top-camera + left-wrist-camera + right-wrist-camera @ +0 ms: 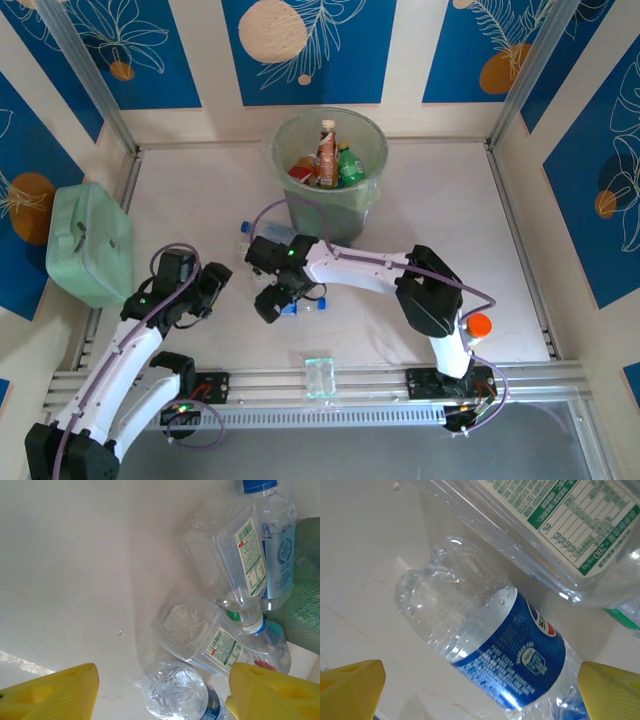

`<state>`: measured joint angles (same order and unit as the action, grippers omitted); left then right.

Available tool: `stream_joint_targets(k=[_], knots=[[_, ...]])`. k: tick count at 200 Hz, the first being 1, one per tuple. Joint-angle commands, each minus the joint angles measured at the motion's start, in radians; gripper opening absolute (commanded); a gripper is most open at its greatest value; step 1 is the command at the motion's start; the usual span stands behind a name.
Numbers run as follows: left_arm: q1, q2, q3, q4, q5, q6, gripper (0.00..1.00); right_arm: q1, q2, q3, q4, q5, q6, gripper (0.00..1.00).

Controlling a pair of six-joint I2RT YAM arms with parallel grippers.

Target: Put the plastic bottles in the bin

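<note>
**A:** Closing on the blue-labelled bottle looks like the step in hand. It lies on its side on the tabletop, just in front of the bin. The right gripper is spread wide, one finger either side of it, holding nothing.

**B:** How to do it well?

**A:** Pinch across the label, where the wall looks firmest. The crumpled base would likely buckle and slip. Lift straight up, because a square clear bottle lies right against it.

**B:** And the left gripper?

**A:** Partly spread and empty, hovering near the same cluster. It should stay out of the right arm's path.

**B:** Counts?

**A:** On the tabletop I make out four clear bottles, perhaps a fifth half hidden. In the bin there is one reddish-orange bottle, one green bottle and one brownish bottle standing upright. More may lie beneath. One bin, one mint box, two grippers.
</note>
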<state>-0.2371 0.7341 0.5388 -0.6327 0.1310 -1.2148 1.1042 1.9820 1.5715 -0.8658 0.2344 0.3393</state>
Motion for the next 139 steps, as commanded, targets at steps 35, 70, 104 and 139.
stream_joint_targets(k=[35, 70, 104, 139], knots=[[0.024, -0.01, -0.005, -0.036, 0.013, 0.022, 0.69, 0.01, 0.059, 0.033, -0.056, 0.006, -0.043, 0.95], [0.03, -0.01, -0.014, -0.03, 0.017, 0.023, 0.69, 0.013, 0.067, 0.009, -0.059, 0.001, -0.036, 0.92], [0.031, -0.01, -0.016, -0.025, 0.019, 0.024, 0.69, 0.016, 0.094, 0.015, -0.062, -0.001, -0.033, 0.91], [0.037, -0.013, -0.016, -0.025, 0.022, 0.027, 0.69, 0.017, 0.117, 0.025, -0.07, 0.005, -0.034, 0.89]])
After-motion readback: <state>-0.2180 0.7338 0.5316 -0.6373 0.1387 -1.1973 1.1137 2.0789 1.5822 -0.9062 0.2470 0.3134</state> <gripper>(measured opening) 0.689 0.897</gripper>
